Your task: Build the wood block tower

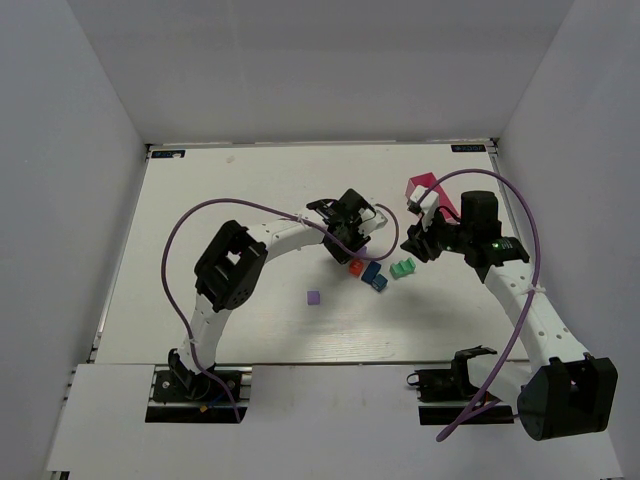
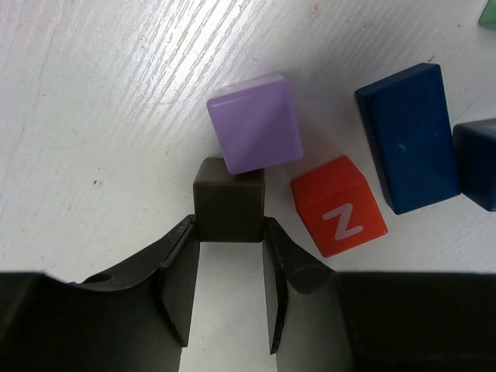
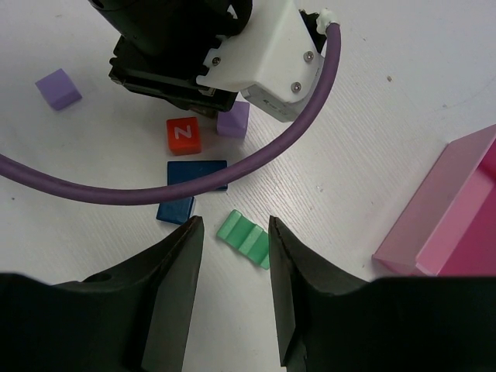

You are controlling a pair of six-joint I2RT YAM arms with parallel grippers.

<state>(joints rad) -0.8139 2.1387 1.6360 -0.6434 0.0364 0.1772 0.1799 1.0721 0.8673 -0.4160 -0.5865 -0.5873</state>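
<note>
Wooden dark grey block (image 2: 229,198), plain-faced, sits pinched in left hand (image 2: 230,227).

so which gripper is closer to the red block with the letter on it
Left. The left gripper is shut on the dark grey block, right beside the red block. The right gripper is open near the green block, farther off.

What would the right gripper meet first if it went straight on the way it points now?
Most likely the left gripper, which sits in line between the open fingertips of the right gripper; how far ahead it lies is unclear.
</note>
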